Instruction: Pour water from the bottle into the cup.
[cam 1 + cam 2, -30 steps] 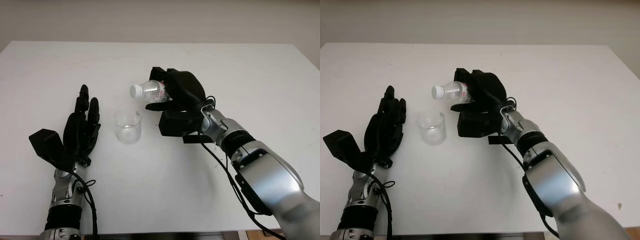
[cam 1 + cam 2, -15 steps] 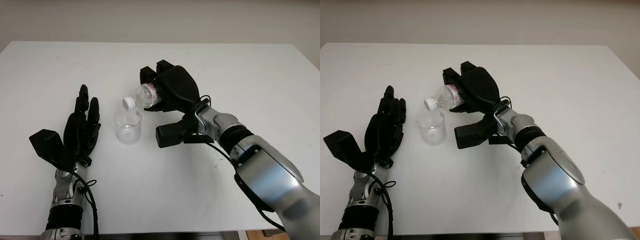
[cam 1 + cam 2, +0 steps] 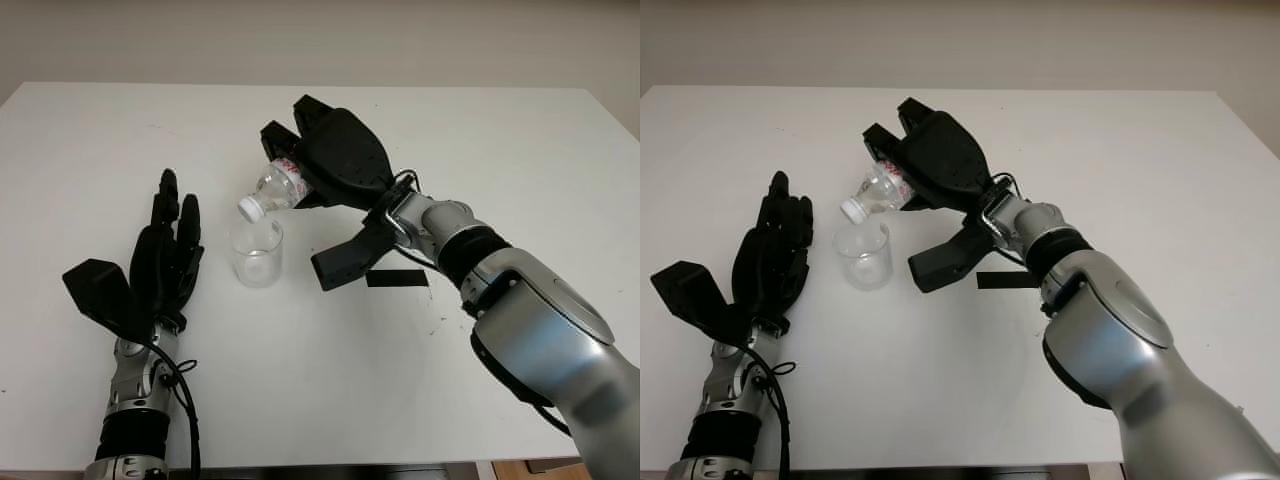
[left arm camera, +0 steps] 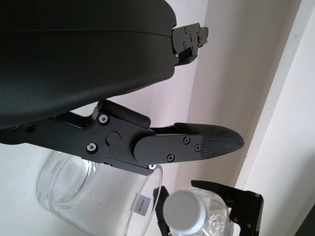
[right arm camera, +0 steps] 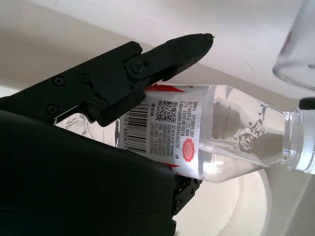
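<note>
I see a white tabletop [image 3: 520, 130] with a black strip [image 3: 397, 277] lying beside my right arm. My right hand [image 3: 335, 165] has its fingers gripping the bottle [image 3: 275, 186], tilted with its white cap [image 3: 248, 208] down over the clear cup [image 3: 256, 254]. My left hand [image 3: 165, 262] is open just beside the cup. My right wrist view shows the bottle's label [image 5: 167, 128] with barcode, QR code and red seal; the small print is unreadable.
</note>
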Tool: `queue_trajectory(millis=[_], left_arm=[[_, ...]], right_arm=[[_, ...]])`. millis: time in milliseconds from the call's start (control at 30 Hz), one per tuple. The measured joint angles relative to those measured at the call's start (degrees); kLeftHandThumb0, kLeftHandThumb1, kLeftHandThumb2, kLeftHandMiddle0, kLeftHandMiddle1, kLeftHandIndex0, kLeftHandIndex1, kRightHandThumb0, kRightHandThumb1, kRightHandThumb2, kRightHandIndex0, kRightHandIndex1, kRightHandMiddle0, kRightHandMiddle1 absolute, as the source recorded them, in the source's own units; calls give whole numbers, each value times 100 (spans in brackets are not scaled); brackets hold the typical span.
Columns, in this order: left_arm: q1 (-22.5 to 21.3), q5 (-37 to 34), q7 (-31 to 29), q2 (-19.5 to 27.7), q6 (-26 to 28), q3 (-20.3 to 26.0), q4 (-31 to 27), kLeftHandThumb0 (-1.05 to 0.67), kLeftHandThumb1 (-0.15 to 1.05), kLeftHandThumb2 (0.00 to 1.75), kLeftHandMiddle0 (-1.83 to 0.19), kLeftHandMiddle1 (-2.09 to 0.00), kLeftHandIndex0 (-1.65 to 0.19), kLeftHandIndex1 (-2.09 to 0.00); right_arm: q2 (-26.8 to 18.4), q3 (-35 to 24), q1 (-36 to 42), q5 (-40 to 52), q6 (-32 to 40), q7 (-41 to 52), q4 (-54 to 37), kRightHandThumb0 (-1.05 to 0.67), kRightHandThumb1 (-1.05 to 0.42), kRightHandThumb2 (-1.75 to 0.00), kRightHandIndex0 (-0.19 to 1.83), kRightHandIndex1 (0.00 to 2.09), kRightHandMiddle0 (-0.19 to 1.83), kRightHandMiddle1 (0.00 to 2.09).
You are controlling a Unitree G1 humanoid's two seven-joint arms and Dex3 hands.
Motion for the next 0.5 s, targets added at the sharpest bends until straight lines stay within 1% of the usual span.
queue_trajectory(millis=[100,233,333,367,400,433,467,500], left_arm=[[-28,0,-22,-7,-43,-9,54,-72,105,44,14,-5,16,-5],[-38,2,-24,-9,-70,-25,78,-72,105,44,15,-5,16,-5],[-38,1,-24,-10,-72,-27,79,-72,105,44,15,-5,17,-5],[-38,1,-23,-10,-72,-27,79,-72,105,44,15,-5,18,-5],[-38,2,-21,-10,-72,-28,80,-72,105,44,15,-5,17,-5],[-38,2,-18,-10,-72,-28,80,-72,105,44,15,-5,17,-5],[-38,2,-17,-10,-73,-28,80,-72,105,44,15,-5,18,-5],[-39,1,-19,-12,-81,-28,87,-72,105,43,15,-5,17,-5]], right_arm=[[1,193,-11,-236,280,-324,2,-53,-105,-11,124,209,58,209],[2,387,-60,-433,513,-558,3,-53,-105,-14,123,209,53,209],[4,439,-94,-458,527,-598,3,-52,-105,-16,121,209,48,203],[4,468,-107,-472,535,-607,3,-53,-105,-16,120,209,46,195],[3,524,-122,-527,574,-651,3,-53,-105,-13,118,209,46,181],[3,583,-139,-596,621,-713,4,-53,-105,-13,117,209,48,178],[3,634,-150,-652,657,-780,4,-54,-105,-13,117,209,50,177],[3,663,-156,-681,676,-834,5,-55,-105,-16,117,209,51,181]])
